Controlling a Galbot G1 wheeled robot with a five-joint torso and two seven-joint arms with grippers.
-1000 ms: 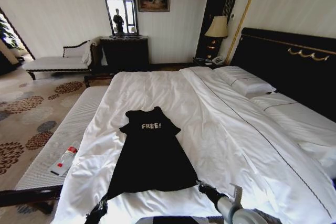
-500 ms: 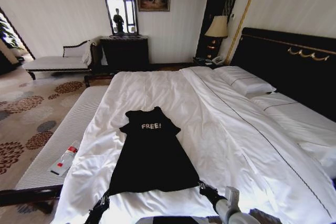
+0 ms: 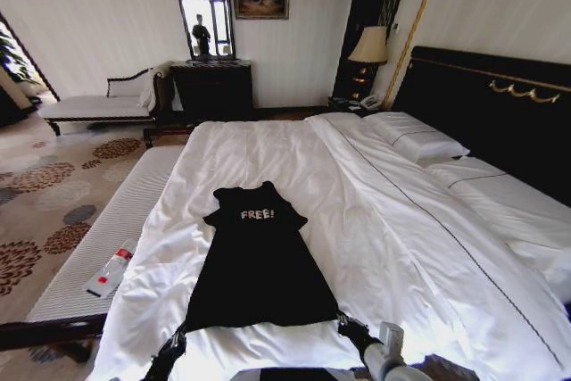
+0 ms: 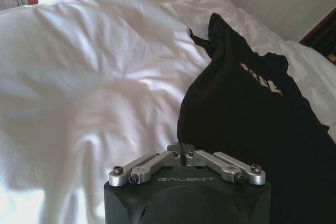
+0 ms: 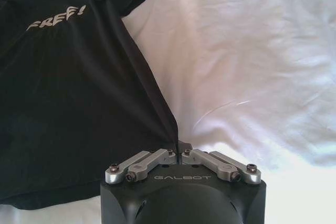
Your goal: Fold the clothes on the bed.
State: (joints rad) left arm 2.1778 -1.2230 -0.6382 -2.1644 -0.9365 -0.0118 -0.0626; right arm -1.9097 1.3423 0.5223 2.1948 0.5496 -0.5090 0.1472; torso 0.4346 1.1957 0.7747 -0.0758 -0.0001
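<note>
Left hand (image 4: 181, 150) is clamped on the T-shirt's (image 3: 259, 260) near left hem corner; right hand (image 5: 179, 147) is clamped on the near right corner. T-shirt lies flat on the bed (image 3: 393, 211), collar at the far end.

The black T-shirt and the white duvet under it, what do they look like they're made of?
Black T-shirt: looks like soft matte knit, probably cotton; it drapes limp with printed white lettering. White duvet: smooth woven fabric with a slight sheen, likely cotton, creased in soft folds.
</note>
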